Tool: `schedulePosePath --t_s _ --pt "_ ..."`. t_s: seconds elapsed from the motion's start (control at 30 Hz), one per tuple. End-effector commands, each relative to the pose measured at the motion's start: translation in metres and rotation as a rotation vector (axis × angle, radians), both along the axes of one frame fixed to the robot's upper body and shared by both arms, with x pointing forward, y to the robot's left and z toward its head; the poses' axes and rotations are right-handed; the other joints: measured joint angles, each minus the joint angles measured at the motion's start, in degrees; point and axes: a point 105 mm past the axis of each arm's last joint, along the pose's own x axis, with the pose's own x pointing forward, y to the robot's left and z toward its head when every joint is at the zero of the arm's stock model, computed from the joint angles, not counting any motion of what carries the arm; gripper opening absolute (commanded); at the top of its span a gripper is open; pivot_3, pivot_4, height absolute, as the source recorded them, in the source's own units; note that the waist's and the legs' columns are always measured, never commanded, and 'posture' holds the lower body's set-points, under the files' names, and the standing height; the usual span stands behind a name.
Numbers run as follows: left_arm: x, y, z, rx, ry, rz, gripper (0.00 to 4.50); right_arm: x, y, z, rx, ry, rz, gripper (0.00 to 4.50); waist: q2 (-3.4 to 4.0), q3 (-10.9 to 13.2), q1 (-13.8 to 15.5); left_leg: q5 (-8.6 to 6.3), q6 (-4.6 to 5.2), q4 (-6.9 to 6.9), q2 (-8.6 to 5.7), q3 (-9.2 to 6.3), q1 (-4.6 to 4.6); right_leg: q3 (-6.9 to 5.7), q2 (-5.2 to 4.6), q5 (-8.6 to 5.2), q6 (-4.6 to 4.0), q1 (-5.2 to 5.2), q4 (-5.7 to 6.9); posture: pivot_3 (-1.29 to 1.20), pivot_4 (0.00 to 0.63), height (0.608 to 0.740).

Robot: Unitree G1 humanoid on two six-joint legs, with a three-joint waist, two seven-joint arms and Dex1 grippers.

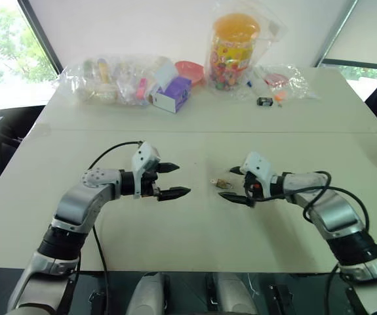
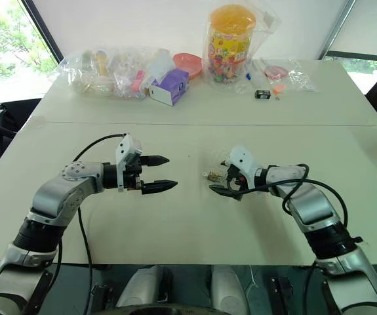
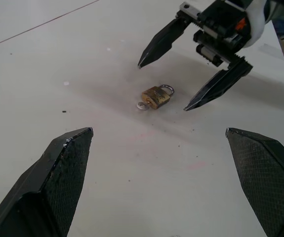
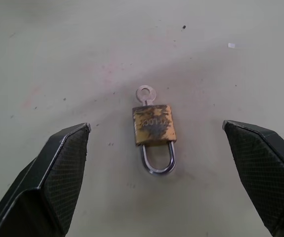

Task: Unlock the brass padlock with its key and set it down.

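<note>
Brass padlock (image 4: 152, 125), worn, silvery shackle, flat on table (image 4: 58, 59).

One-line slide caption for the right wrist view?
Brass padlock with its key inserted lies flat on the white table, between the open right gripper's fingers.

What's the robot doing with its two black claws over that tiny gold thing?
A small brass padlock lies flat on the white table, with its key sticking out of the bottom. Nothing is holding it. The right tool hangs wide open right beside the lock, one finger on each side of it. The left tool is open too, a little further off and pointing toward it.
</note>
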Motion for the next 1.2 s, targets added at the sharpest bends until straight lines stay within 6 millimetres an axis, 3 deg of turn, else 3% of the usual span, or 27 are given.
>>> schedulePosePath --t_s 0.03,0.2,0.23,0.3,0.5,0.67,0.8,0.93,1.17,1.2 --pt "-0.001 0.003 0.01 -0.008 -0.05 0.012 4.5 0.008 -0.003 -0.003 0.0 -0.005 0.003 4.45 0.0 0.0 -0.02 0.0 0.0 0.0 0.0 0.0 0.0 0.0 0.0 0.0 0.0 0.0 0.0 0.0 0.15 0.735" --pt "0.0 0.005 0.011 -0.009 -0.058 0.028 4.5 0.011 -0.002 -0.013 -0.019 0.011 0.022 4.45 0.01 -0.01 -0.14 0.0 -0.01 0.0 0.01 0.0 0.02 0.0 -0.02 0.0 0.0 0.0 0.03 0.0 0.15 0.735" --pt "0.0 0.005 0.01 -0.008 -0.057 0.032 4.5 0.01 -0.001 -0.015 -0.033 0.014 0.029 4.21 0.02 -0.01 -0.16 0.0 -0.01 0.0 0.01 0.0 0.03 0.0 -0.02 0.0 0.0 0.0 0.04 0.0 0.15 0.735" --pt "0.001 0.006 0.009 -0.008 -0.057 0.04 4.5 0.008 0.004 -0.018 -0.039 0.021 0.047 3.59 0.02 -0.02 -0.18 0.0 -0.01 0.0 0.01 0.0 0.03 0.0 -0.02 0.0 0.0 0.0 0.05 0.0 0.15 0.735" --pt "0.003 0.007 0.007 -0.011 -0.053 0.047 4.5 0.005 0.016 -0.02 -0.042 0.014 0.074 0.67 0.02 -0.03 -0.27 0.01 -0.01 0.0 0.02 0.0 0.06 0.01 -0.03 0.0 0.0 0.0 0.08 0.0 0.15 0.735" --pt "0.005 0.005 0.009 -0.03 -0.023 0.037 4.5 0.002 0.019 -0.001 -0.159 -0.205 0.127 0.68 0.04 -0.04 -0.2 0.01 -0.01 0.0 0.03 0.0 0.07 0.01 -0.03 0.0 0.0 0.0 0.1 0.0 0.15 0.735" --pt "0.004 -0.002 0.019 -0.096 0.049 -0.01 4.5 0.003 0.022 0.038 -0.286 -0.563 0.162 0.68 0.04 -0.02 -0.01 0.01 -0.02 0.02 0.0 0.01 -0.01 0.0 -0.06 0.0 0.0 -0.06 0.1 0.0 0.15 0.735" --pt "0.002 -0.01 0.03 -0.153 0.118 -0.098 4.5 -0.018 0.038 0.067 -0.321 -0.803 0.281 0.68 0.04 -0.02 -0.07 0.01 -0.02 0.04 -0.03 0.01 -0.03 -0.01 -0.03 0.0 0.0 -0.08 0.1 0.0 0.15 0.735" --pt "0.007 -0.015 0.036 -0.166 0.114 -0.139 4.5 -0.033 0.044 0.084 -0.346 -0.894 0.342 0.68 0.04 -0.02 -0.11 0.02 -0.04 0.05 -0.02 0.02 -0.01 0.0 0.03 0.0 0.0 -0.09 0.13 0.0 0.15 0.735" --pt "0.007 -0.016 0.038 -0.173 0.113 -0.141 4.24 -0.034 0.044 0.083 -0.357 -0.894 0.351 0.68 0.03 -0.01 0.0 0.02 -0.04 0.05 -0.02 0.02 -0.01 0.0 0.03 0.0 0.0 -0.08 0.13 0.0 0.15 0.735"
